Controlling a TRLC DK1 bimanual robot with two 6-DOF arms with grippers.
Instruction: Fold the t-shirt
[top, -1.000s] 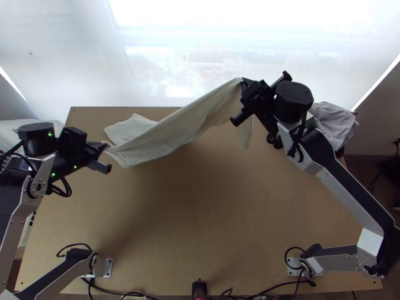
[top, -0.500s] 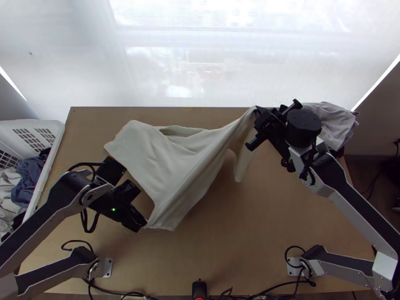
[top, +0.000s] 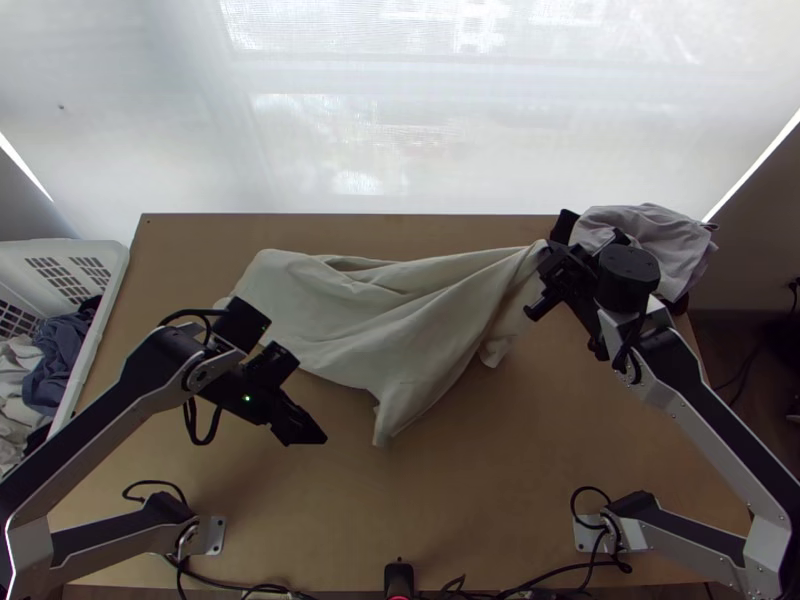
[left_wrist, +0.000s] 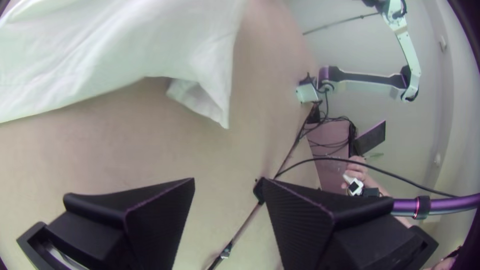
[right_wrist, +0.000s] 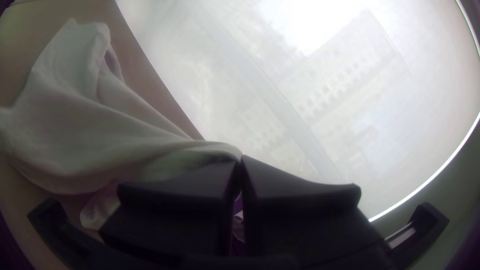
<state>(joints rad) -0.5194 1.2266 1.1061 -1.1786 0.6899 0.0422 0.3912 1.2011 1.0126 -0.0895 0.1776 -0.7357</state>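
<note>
The cream t-shirt (top: 400, 300) lies loosely bunched across the table's far half, its right end raised to my right gripper (top: 548, 262). In the right wrist view my right gripper (right_wrist: 241, 165) is shut on an edge of the t-shirt (right_wrist: 75, 125), which hangs in folds from the fingertips. My left gripper (top: 308, 436) is near the middle left, on the near side of the cloth and apart from it. Seen from its own wrist, my left gripper (left_wrist: 227, 187) stands open over bare wood, with a turned-up corner of the t-shirt (left_wrist: 190, 55) beyond its fingers.
A white basket (top: 92, 345) with clothes stands beyond the table's left edge. Another pale cloth (top: 655, 240) is heaped at the far right corner, beside the right arm. Cables run along the near edge. A person's hand (left_wrist: 356, 170) is off the table.
My left gripper came nearer and rightward, then let go of the t-shirt, whose near corner has shifted right. My right gripper moved right and nearer with its end. The cloth now lies lower.
</note>
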